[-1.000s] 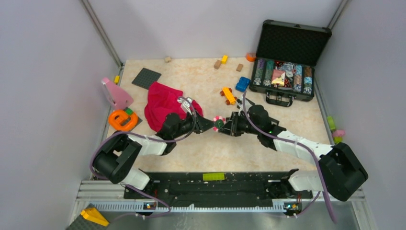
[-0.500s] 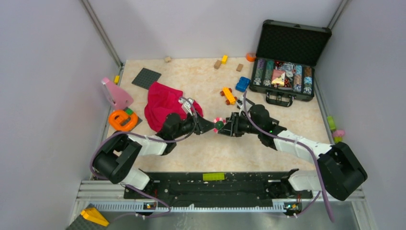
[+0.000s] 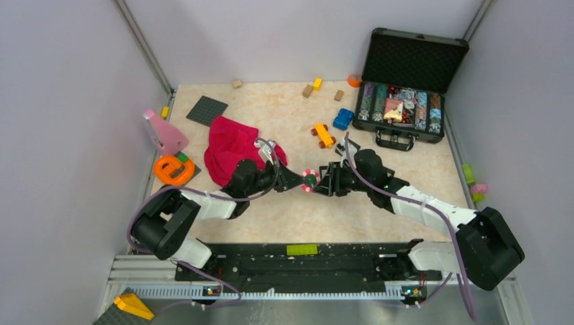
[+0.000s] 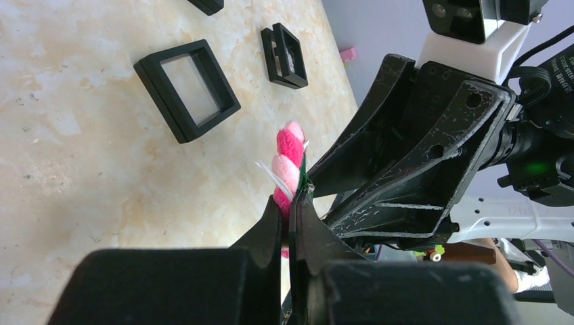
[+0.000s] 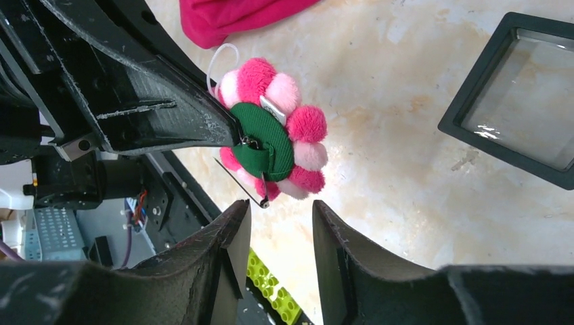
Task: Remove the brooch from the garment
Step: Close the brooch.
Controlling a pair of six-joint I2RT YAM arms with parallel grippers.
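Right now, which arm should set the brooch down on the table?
Left. The left gripper is shut on the edge of the brooch, apart from the garment; the right gripper stands open beside it, holding nothing.

the brooch (image 5: 265, 139) has alternating deep-pink and pale-pink puffs around a green centre, and the garment (image 3: 230, 145) is magenta.

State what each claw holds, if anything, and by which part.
Left claw pinches the brooch by its rim. Right claw is open, holding nothing.
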